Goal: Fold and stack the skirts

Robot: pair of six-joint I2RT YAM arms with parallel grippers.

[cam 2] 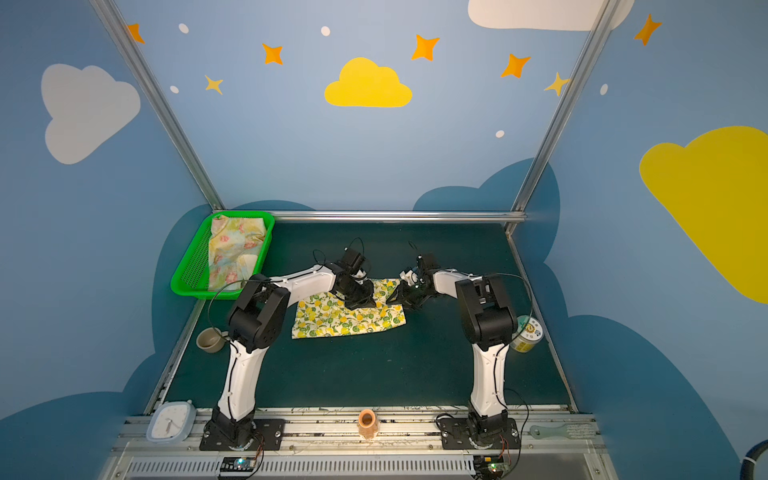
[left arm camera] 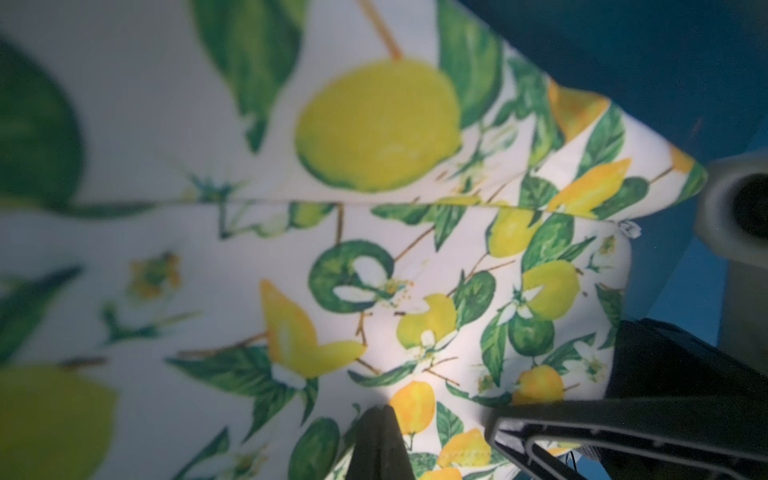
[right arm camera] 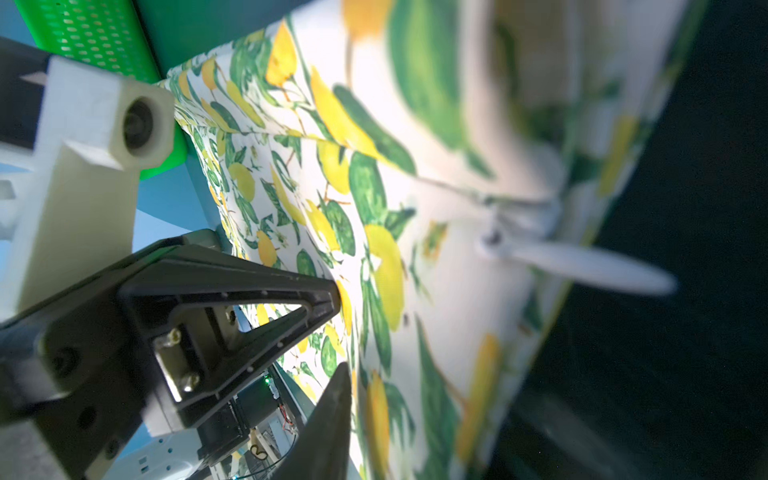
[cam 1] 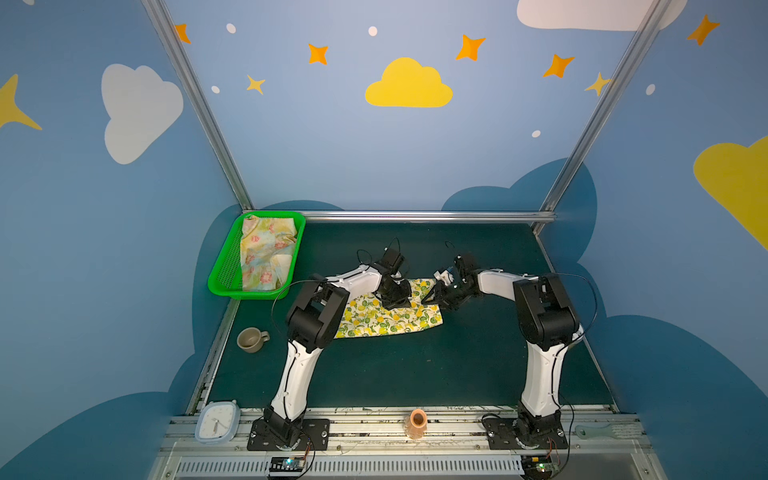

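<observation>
Reading the table as a dial with six o'clock at the arm bases, the lemon skirt (cam 1: 386,320) is lying nearest, at the centre of the dark mat (cam 1: 415,374). It is spread wide, and only a strip along its twelve o'clock edge is looking doubled over, so I am judging its folding as barely begun.

Both arms are working at that far edge. The left gripper (cam 1: 406,305) is bearing down on the cloth with its jaws squeezed fully together; I cannot tell whether any fabric is caught between them. The right gripper (cam 1: 424,300) is sitting at the skirt's two o'clock corner. Both of its fingers (right arm camera: 332,415) are showing against the cloth, partly open and still closing, so it does not have a hold yet.

Farther off, at ten o'clock, the flowered skirt (cam 1: 264,253) is lying rumpled inside the green basket (cam 1: 220,282). It is not yet taken out or folded, and nothing is stacked.

The left wrist view is showing a crease running across the print and the rounded end of an upper layer, detail too fine for the top views. The right wrist view is catching a white tag or zip pull (right arm camera: 582,266), too blurred to name. In a top view a tin (cam 2: 525,332) is peeking out beside the right arm at three o'clock, which neither wrist view is catching.
</observation>
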